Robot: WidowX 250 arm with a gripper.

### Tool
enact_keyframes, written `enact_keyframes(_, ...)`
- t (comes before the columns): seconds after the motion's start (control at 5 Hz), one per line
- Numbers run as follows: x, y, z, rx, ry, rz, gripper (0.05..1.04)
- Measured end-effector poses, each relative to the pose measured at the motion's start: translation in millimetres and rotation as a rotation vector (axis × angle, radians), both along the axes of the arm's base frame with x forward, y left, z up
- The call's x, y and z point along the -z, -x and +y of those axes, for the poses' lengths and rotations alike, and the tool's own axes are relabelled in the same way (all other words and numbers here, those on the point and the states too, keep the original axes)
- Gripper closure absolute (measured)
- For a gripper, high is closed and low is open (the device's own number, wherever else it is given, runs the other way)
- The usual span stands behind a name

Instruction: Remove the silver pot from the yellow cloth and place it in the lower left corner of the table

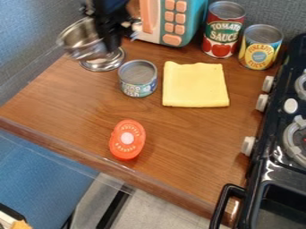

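At the far left, the silver pot (79,39) is up off the table (65,98), tilted, well away from the yellow cloth. Just below it the pot's round metal lid (103,64) sits on the wood. The black gripper (111,44) hangs over that back corner, and as far as I can make out through the blur, it's clamped on the pot's right side. Nearer the front edge there's an orange-red oval box (127,139), and behind it a short can (137,79), just right of the lid. The teal toy oven (190,20) stands at the back. Then comes the cloth (194,85), flat, with the red can (224,31) and yellow can (261,48) behind, and the black stove (269,156) along the right.
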State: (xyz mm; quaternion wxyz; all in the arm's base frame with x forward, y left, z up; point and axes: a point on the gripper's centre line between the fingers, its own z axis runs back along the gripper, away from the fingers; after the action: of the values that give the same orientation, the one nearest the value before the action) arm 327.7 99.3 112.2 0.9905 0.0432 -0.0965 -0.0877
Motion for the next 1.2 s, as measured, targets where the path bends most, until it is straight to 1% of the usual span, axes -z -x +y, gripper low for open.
enact_keyframes(0.2,10.8,14,17,-0.035,-0.003,0.012,1.006)
enact_keyframes(0.4,25.0,28,33,-0.079,-0.066,0.039,1.006)
enact_keyframes(0.6,51.0,41,42,-0.102,-0.127,0.107,1.006)
enact_keyframes(0.8,72.1,52,46,-0.110,-0.162,0.160,1.006)
enact_keyframes(1.0,78.5,54,49,-0.118,-0.183,0.172,0.986)
enact_keyframes(1.2,79.9,57,48,-0.107,-0.176,0.189,0.824)
